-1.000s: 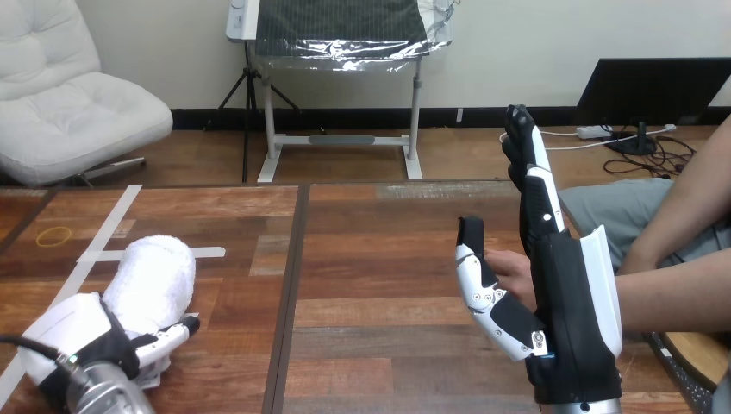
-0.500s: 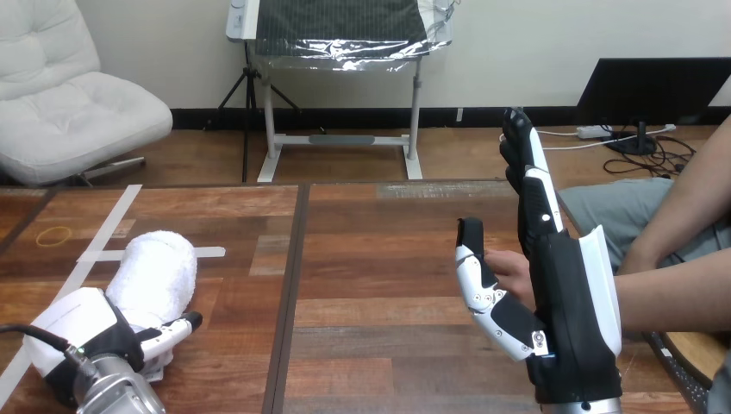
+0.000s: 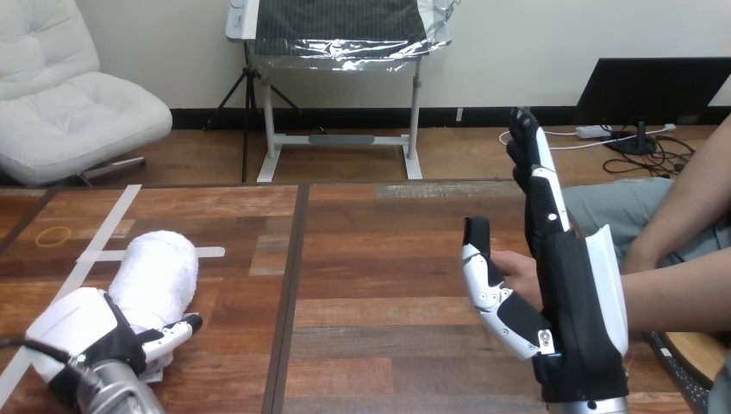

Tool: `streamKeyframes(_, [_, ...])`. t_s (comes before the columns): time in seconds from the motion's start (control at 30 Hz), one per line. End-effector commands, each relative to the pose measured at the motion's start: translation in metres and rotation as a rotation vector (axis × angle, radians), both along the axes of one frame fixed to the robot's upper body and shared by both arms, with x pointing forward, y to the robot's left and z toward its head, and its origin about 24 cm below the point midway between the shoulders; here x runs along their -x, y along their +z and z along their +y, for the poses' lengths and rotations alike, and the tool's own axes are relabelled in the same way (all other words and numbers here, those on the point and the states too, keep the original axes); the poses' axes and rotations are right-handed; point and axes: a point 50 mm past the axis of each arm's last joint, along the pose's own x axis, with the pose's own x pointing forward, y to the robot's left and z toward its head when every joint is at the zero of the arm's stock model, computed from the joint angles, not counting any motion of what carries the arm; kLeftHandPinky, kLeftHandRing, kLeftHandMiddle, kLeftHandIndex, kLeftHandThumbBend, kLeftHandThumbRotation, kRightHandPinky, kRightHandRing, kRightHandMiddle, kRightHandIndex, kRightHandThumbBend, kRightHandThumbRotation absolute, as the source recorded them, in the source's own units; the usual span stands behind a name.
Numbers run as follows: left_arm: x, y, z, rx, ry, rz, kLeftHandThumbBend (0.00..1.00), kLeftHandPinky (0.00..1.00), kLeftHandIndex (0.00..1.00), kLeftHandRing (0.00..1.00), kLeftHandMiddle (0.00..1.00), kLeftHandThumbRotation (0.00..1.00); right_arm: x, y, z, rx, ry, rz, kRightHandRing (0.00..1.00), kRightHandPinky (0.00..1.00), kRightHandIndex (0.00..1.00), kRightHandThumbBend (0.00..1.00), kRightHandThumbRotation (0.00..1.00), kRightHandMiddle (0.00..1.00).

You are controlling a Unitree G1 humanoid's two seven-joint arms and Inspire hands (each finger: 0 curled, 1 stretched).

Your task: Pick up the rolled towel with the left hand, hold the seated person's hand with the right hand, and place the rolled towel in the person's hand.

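A white rolled towel [image 3: 157,269] lies on the wooden table [image 3: 379,259] at the near left, pointing away from me. My left hand [image 3: 82,332] sits at the towel's near end, its thumb [image 3: 172,331] stretched out to the right along that end. My right hand [image 3: 573,319] stands upright at the right, open, with straight fingers [image 3: 536,185] pointing up and the thumb [image 3: 483,267] spread to the left. The person's hand [image 3: 515,267] reaches in from the right and shows in the gap between my thumb and palm. No part of my right hand curls round it.
White tape strips [image 3: 112,241] cross the table's left part beside the towel. A dark seam [image 3: 289,293] runs down the table's middle. The person's forearm [image 3: 677,297] lies along the right edge.
My right hand has shifted slightly right and down, still upright and open. My left hand has edged a little at the towel's near end. The towel has not moved.
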Motion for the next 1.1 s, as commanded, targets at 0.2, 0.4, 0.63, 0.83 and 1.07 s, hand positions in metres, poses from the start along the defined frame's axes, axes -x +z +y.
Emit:
streamKeyframes(0.2, [0.0152,-0.0195,-0.0022,0.057,0.022,-0.105,0.82,0.5,0.59,0.51,0.55,0.03,-0.0074,0.0166,0.0012,-0.017,0.01,-0.083,1.0,1.0,1.0,0.0,0.0,1.0])
streamKeyframes(0.4, [0.0177,-0.0206,-0.0018,0.083,0.004,-0.177,0.81,0.5,0.58,0.51,0.55,0.01,-0.0079,0.0168,0.0012,-0.016,0.006,-0.084,1.0,1.0,1.0,0.0,0.0,1.0])
streamKeyframes(0.63, [0.0194,-0.0202,-0.0017,0.087,-0.024,-0.246,0.82,0.5,0.57,0.51,0.55,0.0,-0.0084,0.0166,0.0014,-0.024,0.009,-0.084,1.0,1.0,1.0,0.0,0.0,1.0])
streamKeyframes(0.83, [0.0198,-0.0189,-0.0022,0.088,-0.044,-0.301,0.82,0.5,0.57,0.51,0.54,0.0,-0.009,0.0166,0.0015,-0.031,0.016,-0.087,1.0,1.0,1.0,0.0,0.0,1.0])
streamKeyframes(1.07, [0.02,-0.0178,-0.0033,0.09,-0.064,-0.365,0.82,0.49,0.56,0.49,0.53,0.0,-0.0094,0.0163,0.0012,-0.026,0.009,-0.083,1.0,1.0,1.0,0.0,0.0,1.0])
